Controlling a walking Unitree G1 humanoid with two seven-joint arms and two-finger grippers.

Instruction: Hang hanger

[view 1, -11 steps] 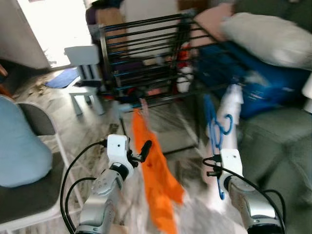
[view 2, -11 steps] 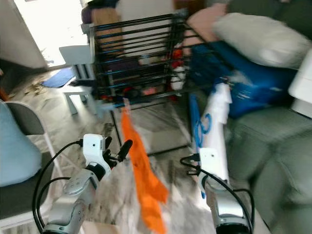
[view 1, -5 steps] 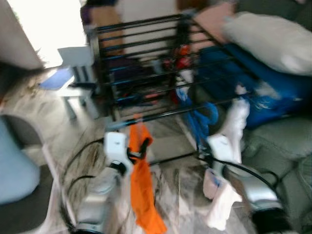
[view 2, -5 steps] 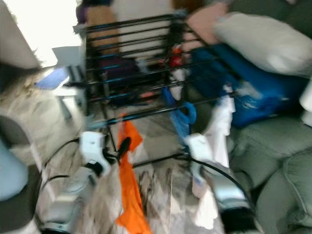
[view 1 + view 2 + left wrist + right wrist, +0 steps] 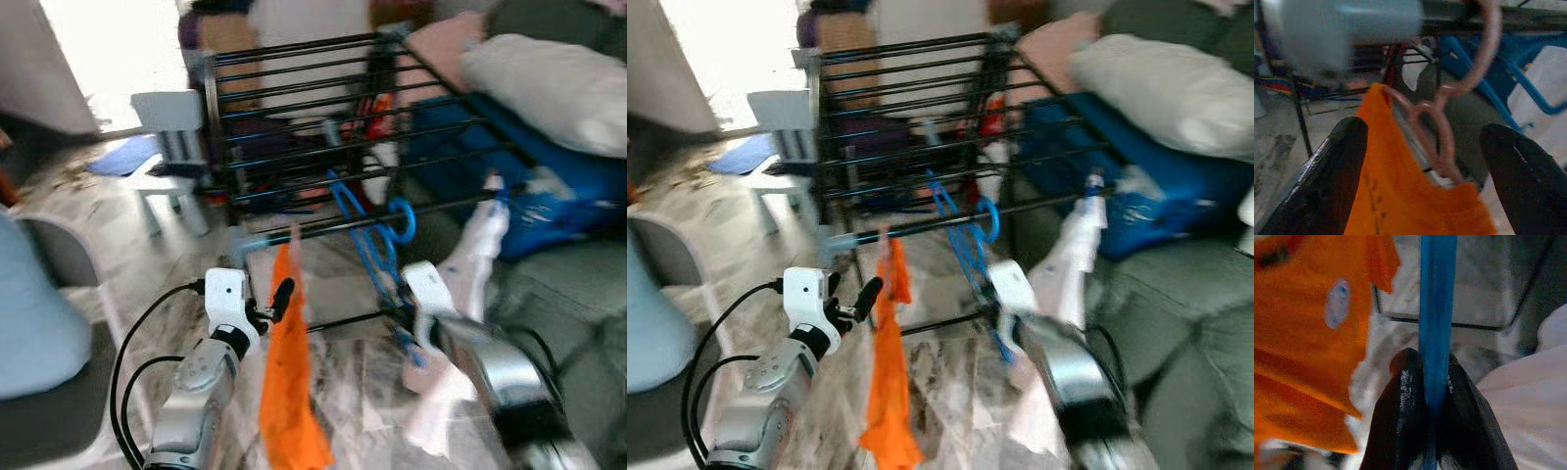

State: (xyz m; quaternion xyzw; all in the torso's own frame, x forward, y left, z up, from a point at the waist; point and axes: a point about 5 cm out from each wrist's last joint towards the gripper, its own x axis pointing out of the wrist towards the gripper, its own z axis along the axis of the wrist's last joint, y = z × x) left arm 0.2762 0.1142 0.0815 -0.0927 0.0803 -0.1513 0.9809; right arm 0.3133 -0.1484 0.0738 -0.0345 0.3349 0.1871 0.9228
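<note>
Two hangers are in play in front of me, both at the black metal drying rack (image 5: 294, 108) that stands on the marbled stone floor (image 5: 338, 387). My right hand (image 5: 1425, 396) has its two black fingers pressed together on the shaft of the blue plastic hanger (image 5: 367, 230), clamped tight on either side of it. In the head views that hanger rises from the hand towards the rack's lowest front bar (image 5: 323, 223), and its curled hook sits right at that bar; the blur keeps me from telling whether it is actually over the bar. A white garment (image 5: 470, 284) hangs down beside my right arm.

My left hand (image 5: 1422, 161) is spread apart, one finger on each side of the pink hanger (image 5: 1449, 112) carrying the orange shirt (image 5: 286, 382), with gaps between the fingers and the hanger. The pink hook reaches up to the black rail above it. In the head views the orange shirt hangs from the rack's front bar, just beside the left hand, and trails down towards the floor.

Behind the rack are a small white plastic chair (image 5: 171, 147) and, to the right, a blue bag (image 5: 509, 166) with a white pillow (image 5: 558, 88) on top. A pale blue cushion (image 5: 34, 304) rests on a chair at my far left.
</note>
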